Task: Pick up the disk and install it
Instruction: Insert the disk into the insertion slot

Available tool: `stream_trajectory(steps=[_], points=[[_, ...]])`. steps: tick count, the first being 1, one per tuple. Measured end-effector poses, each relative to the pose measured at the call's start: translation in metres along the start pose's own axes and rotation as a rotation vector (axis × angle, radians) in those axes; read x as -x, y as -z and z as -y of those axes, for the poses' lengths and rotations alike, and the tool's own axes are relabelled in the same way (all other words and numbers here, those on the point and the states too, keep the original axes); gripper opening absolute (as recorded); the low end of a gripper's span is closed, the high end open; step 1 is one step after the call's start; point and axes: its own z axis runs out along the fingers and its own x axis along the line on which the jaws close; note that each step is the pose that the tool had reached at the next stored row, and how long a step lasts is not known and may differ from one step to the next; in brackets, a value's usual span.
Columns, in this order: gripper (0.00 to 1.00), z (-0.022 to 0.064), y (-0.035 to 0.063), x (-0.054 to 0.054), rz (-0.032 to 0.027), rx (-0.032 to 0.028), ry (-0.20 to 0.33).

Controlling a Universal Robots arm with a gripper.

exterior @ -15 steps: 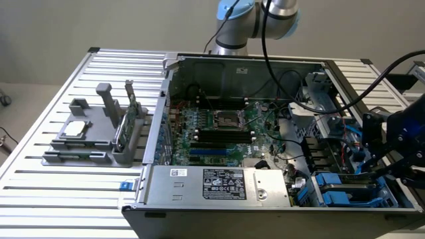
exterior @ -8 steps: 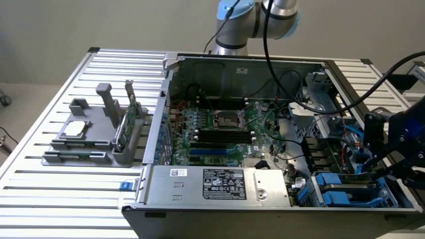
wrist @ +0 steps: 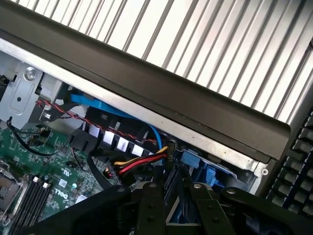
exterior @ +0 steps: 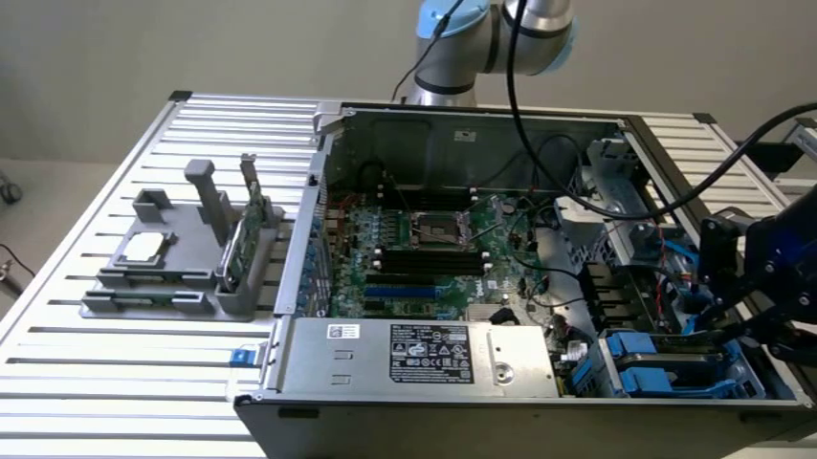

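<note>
My black gripper hangs over the drive bays at the exterior view's right end of the open computer case. In the wrist view the gripper is shut on the disk. The disk shows edge-on as a dark slab with a blue rail and a silvery corner between the two fingers. In the exterior view only a bit of blue from the disk shows under the gripper. It hangs just above the blue caddies of the bay, close to the case's side wall.
Blue, red and yellow cables run beside the bay, next to the motherboard. A silver power supply lies along the case front. On the slatted table, a grey fixture holds a silver chip and a green card.
</note>
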Motion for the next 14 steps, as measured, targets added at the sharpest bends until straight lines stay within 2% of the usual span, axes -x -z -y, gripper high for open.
stream_trajectory(steps=[4, 10, 14], points=[[0.26, 0.0000, -0.0008, 0.0002, -0.0048, 0.0006, -0.013], [0.26, -0.0005, -0.0028, 0.0007, -0.0152, 0.0038, -0.026], [0.26, -0.0006, -0.0043, 0.0010, -0.0186, 0.0065, -0.035]])
